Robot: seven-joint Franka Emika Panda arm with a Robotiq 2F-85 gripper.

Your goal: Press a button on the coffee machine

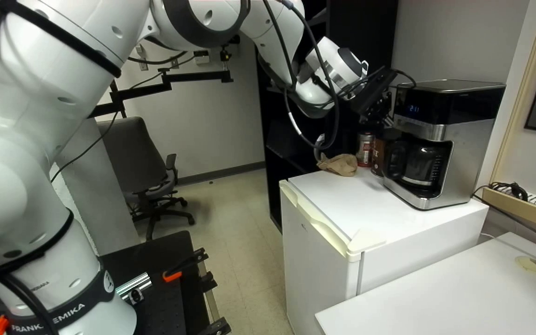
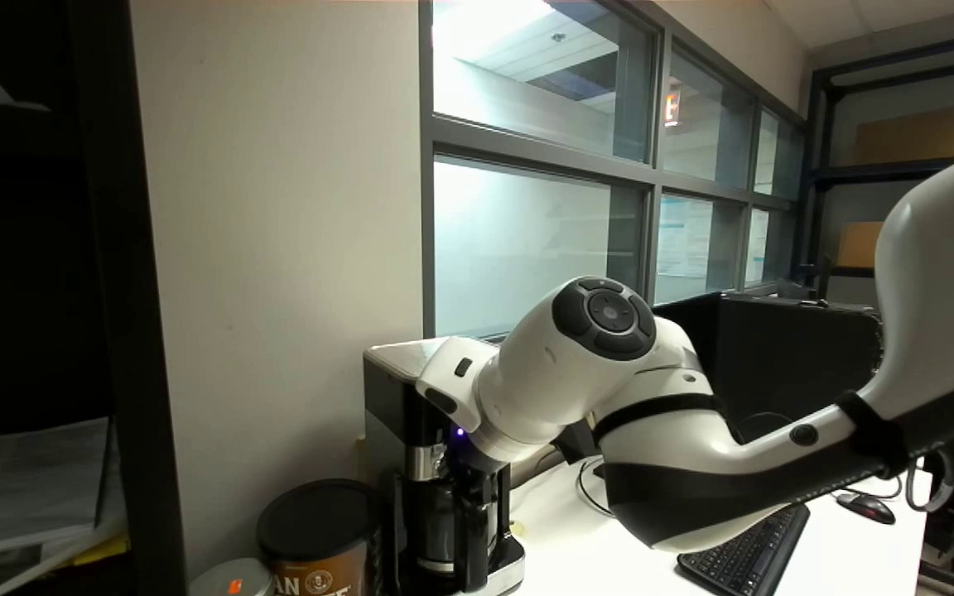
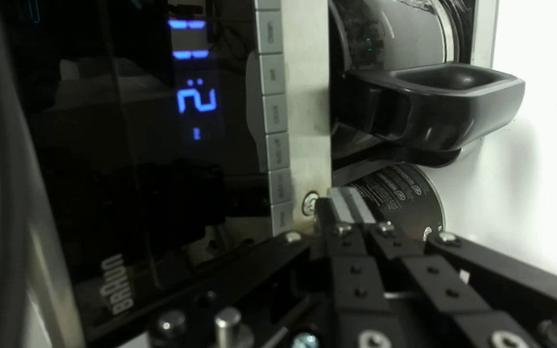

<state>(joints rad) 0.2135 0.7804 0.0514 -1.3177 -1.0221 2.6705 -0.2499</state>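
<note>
The coffee machine [image 1: 470, 153] is black and steel with a lit clock display. It stands on a small white fridge and also shows in an exterior view [image 2: 386, 406], partly behind the arm. In the wrist view its front panel [image 3: 138, 145] fills the left, turned sideways. A column of grey buttons [image 3: 276, 113] and a round power button [image 3: 310, 203] show there. The glass carafe [image 3: 394, 38] is inside. My gripper [image 3: 348, 205] is shut and empty, fingertips together. They are right beside the round button and overlap its edge; I cannot tell whether they touch it.
A brown coffee can [image 1: 378, 156] and a silver-red can [image 1: 365, 149] stand beside the machine, below the gripper. A tan cloth [image 1: 340, 164] lies near the edge of the fridge top [image 1: 342, 195]. A black shelf [image 1: 291, 139] is behind. A white desk [image 1: 458, 298] adjoins the fridge.
</note>
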